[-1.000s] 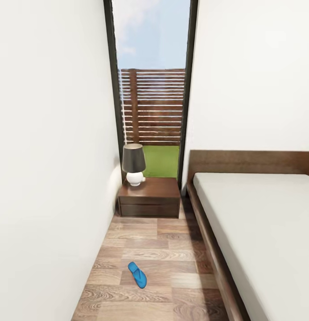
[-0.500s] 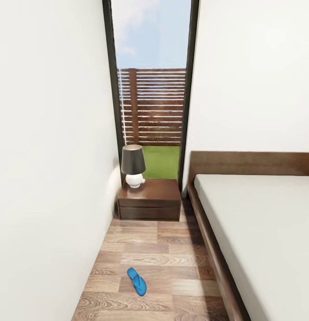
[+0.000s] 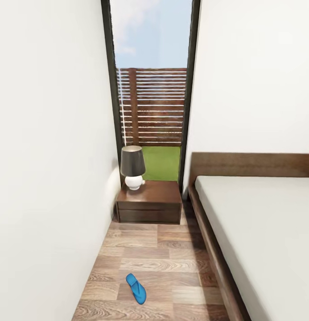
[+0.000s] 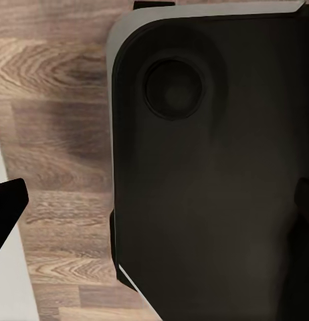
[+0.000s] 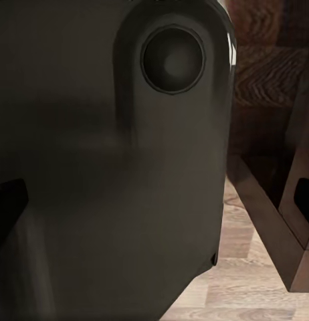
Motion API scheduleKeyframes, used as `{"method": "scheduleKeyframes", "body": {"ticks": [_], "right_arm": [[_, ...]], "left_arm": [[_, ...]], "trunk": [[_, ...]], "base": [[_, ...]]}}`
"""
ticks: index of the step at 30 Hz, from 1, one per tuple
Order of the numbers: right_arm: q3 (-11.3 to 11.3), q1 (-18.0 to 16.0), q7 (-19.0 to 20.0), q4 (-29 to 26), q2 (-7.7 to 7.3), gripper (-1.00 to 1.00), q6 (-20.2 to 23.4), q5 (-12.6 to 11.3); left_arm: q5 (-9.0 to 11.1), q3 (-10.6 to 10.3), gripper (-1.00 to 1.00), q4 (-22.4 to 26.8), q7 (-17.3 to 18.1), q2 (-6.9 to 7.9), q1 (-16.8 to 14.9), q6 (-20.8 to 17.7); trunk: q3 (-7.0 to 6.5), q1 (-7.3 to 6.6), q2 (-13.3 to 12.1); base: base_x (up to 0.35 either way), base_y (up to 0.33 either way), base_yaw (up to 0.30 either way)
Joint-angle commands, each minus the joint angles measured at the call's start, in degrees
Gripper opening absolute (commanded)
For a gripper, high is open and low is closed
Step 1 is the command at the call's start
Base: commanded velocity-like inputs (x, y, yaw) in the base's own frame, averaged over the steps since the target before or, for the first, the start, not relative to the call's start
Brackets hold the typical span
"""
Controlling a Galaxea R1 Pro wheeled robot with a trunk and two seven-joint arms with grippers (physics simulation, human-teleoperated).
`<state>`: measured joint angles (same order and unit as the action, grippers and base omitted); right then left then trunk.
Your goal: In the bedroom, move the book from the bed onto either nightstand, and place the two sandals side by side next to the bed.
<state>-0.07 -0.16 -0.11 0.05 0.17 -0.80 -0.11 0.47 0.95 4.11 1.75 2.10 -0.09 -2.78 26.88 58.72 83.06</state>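
While the head cam looks down a narrow aisle w/ a white wall [image 3: 47,178] on one side, counts are: 1 blue sandal [image 3: 136,288], 1 nightstand [image 3: 150,202], 1 lamp [image 3: 133,167], 1 bed [image 3: 261,232].

The sandal lies flat on the wood floor [image 3: 172,267], on the near side of the nightstand and well apart from it, closer to the wall than to the bed. The nightstand sits against the tall window [image 3: 152,89], between wall and bed headboard; the lamp stands on its top, at the corner away from the bed. The mattress part in view is plain grey.

Arm pose: both wrist cams look down past the robot's dark base [image 4: 208,167] at floorboards. In the left wrist cam a dark finger tip [image 4: 7,207] pokes in at the frame edge; in the right wrist cam a similar tip [image 5: 7,200] shows, w/ the bed's wooden frame just beside the base. Can't tell how wide either gripper's jaws stand, nor if they hold anything.

Room: the aisle from the nightstand to the sandal is bare floor, bounded by wall and bed frame edge.
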Motion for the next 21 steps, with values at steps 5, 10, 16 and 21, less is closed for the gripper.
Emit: {"method": "scheduleKeyframes", "body": {"ticks": [5,10,16,21], "right_arm": [[-0.02,-0.02,0.01,0.01,0.01,1.00,-0.08,-0.11],[-0.04,-0.02,0.02,-0.02,0.01,1.00,-0.08,-0.20],[-0.14,-0.02,0.02,0.01,0.01,1.00,-0.08,-0.23],[-0.15,-0.02,0.02,0.00,0.01,1.00,-0.08,-0.24]], "left_arm": [[0.03,0.10,1.00,0.11,0.18,0.01,0.00,-0.29],[0.03,0.10,1.00,0.11,0.18,0.01,0.00,-0.29],[0.04,0.10,1.00,0.11,0.18,0.01,0.00,-0.29],[0.04,0.10,1.00,0.11,0.18,0.01,0.00,-0.29]], "trunk": [[0.05,0.01,0.02],[0.05,0.01,0.02],[0.05,0.01,0.02],[0.05,0.01,0.02]], "base": [[0.137,0.000,0.000],[0.137,0.000,0.000],[0.137,0.000,0.000],[0.137,0.000,0.000]]}}
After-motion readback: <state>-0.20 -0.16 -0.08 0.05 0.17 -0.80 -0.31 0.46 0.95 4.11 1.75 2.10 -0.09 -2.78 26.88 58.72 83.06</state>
